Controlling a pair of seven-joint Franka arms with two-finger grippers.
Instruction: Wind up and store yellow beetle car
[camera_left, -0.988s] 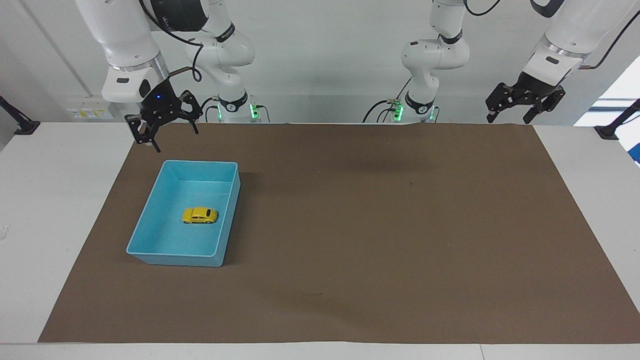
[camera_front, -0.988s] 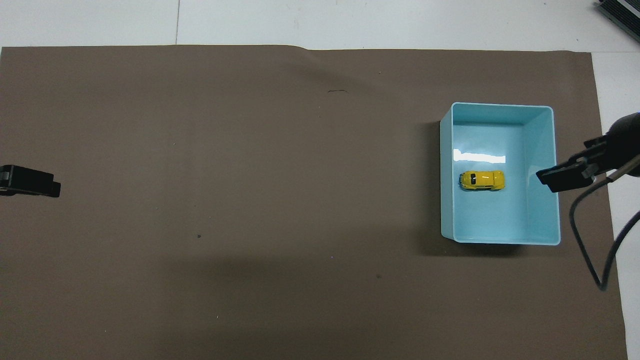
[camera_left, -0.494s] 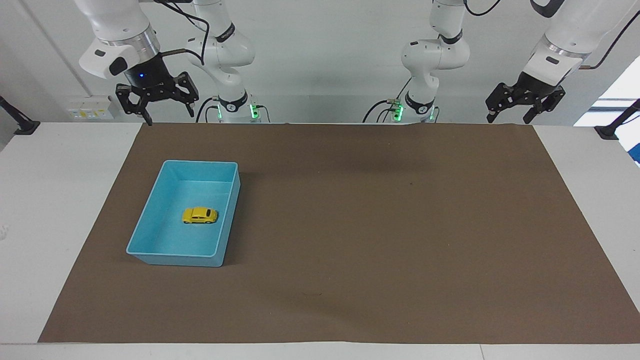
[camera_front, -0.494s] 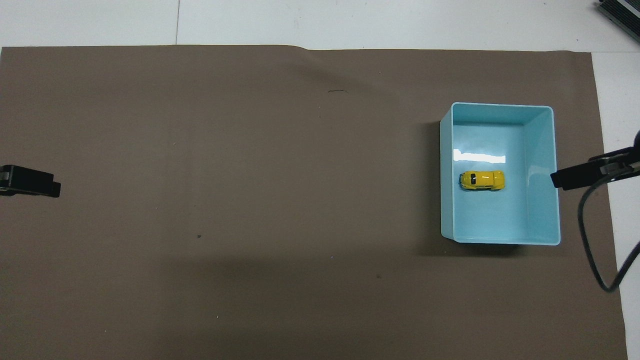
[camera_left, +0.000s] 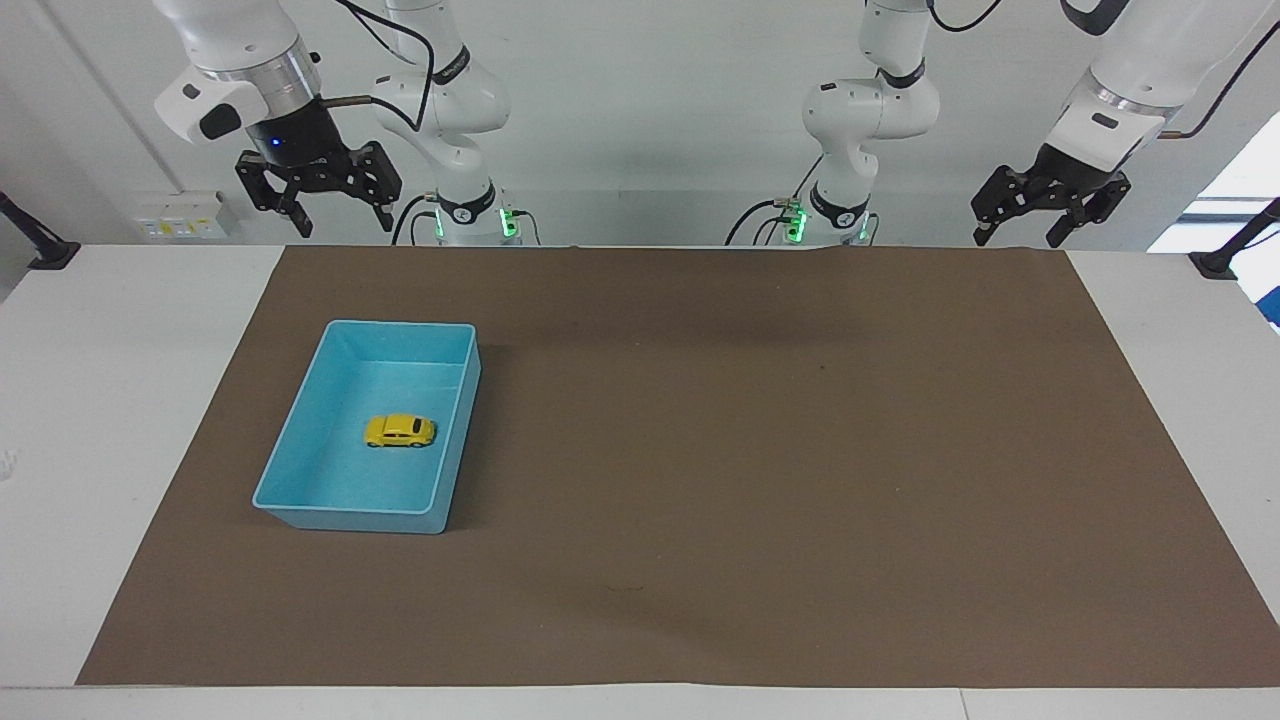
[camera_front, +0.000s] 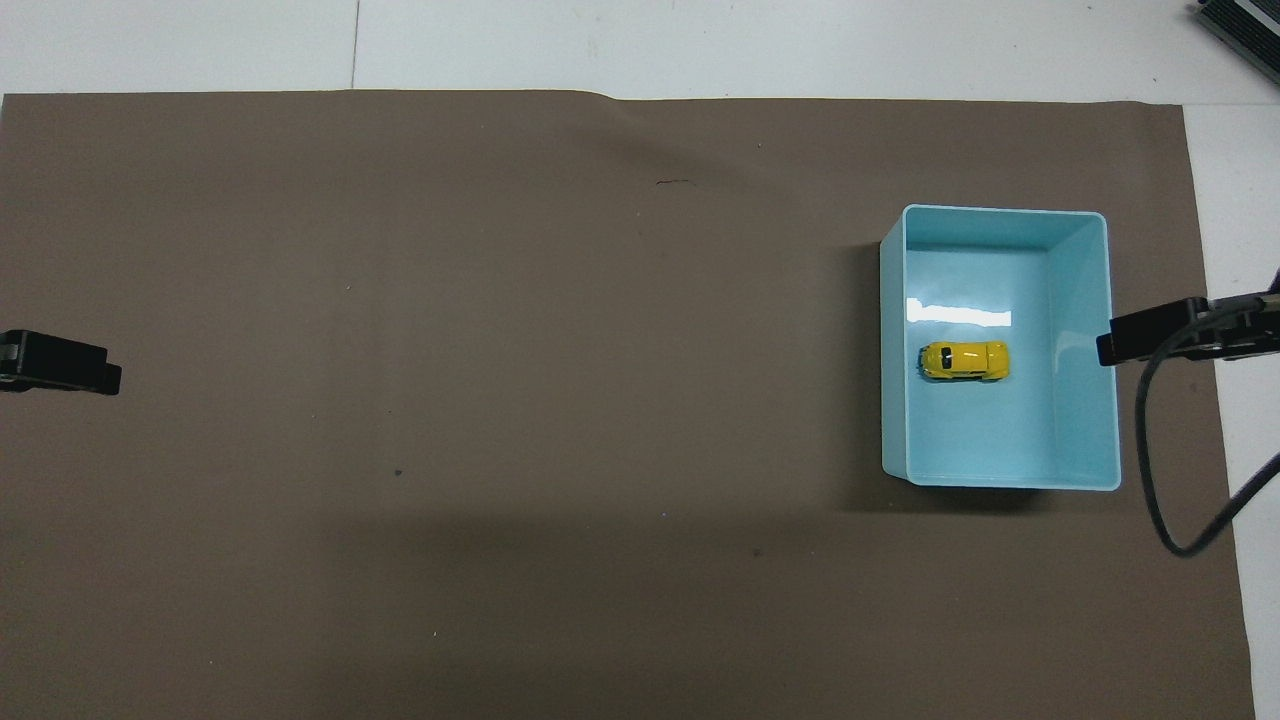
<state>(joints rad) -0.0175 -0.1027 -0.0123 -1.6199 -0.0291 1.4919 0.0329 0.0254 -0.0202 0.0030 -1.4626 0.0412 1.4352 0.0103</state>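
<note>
The yellow beetle car (camera_left: 400, 431) (camera_front: 964, 361) stands on its wheels in the middle of a light blue bin (camera_left: 300, 440) (camera_front: 1085, 300) at the right arm's end of the brown mat. My right gripper (camera_left: 318, 205) (camera_front: 1150, 340) hangs open and empty high above the bin. At the other end, my left gripper (camera_left: 1045, 220) (camera_front: 60, 362) waits raised and open, holding nothing.
A large brown mat (camera_left: 760, 450) covers most of the white table (camera_left: 100, 400). A black cable (camera_front: 1160, 470) loops down from the right arm beside the bin.
The right gripper has risen a little and shifted slightly, high above the bin, turning level. The car, bin and left arm have not moved.
</note>
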